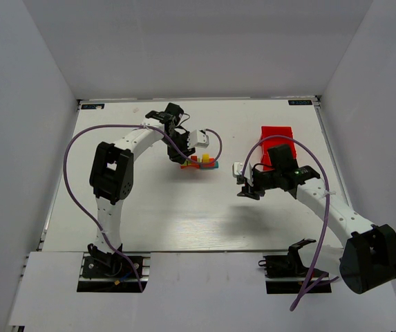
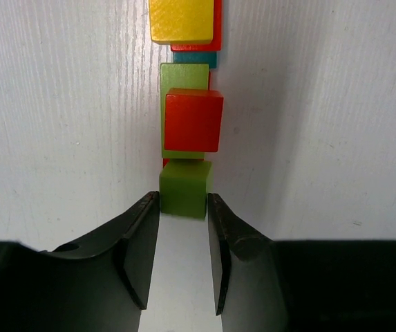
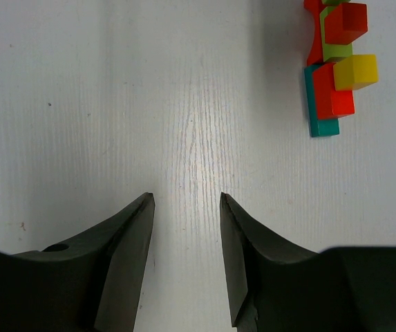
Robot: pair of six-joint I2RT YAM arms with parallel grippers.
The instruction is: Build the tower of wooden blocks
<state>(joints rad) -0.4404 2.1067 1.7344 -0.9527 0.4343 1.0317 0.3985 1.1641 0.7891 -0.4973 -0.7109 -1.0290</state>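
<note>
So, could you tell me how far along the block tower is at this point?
Done: the tower has long bars below, with a red cube and a yellow cube above. In hand: the left gripper straddles a green cube at the stack's end; whether it grips, I cannot tell. Left: the right gripper is open and empty, and what the red tray holds is hidden, so remaining blocks are unclear.

The tower [image 1: 199, 162] stands on the bench [image 1: 149, 214], left of the tray [image 1: 278, 138] and well apart from it. The left gripper [image 2: 182, 198] is at the tower's left end, its fingers [image 2: 142, 242] flanking the cube [image 2: 184, 187] there. The right gripper [image 3: 186, 197] hangs right of the tower, in front of the tray.
</note>
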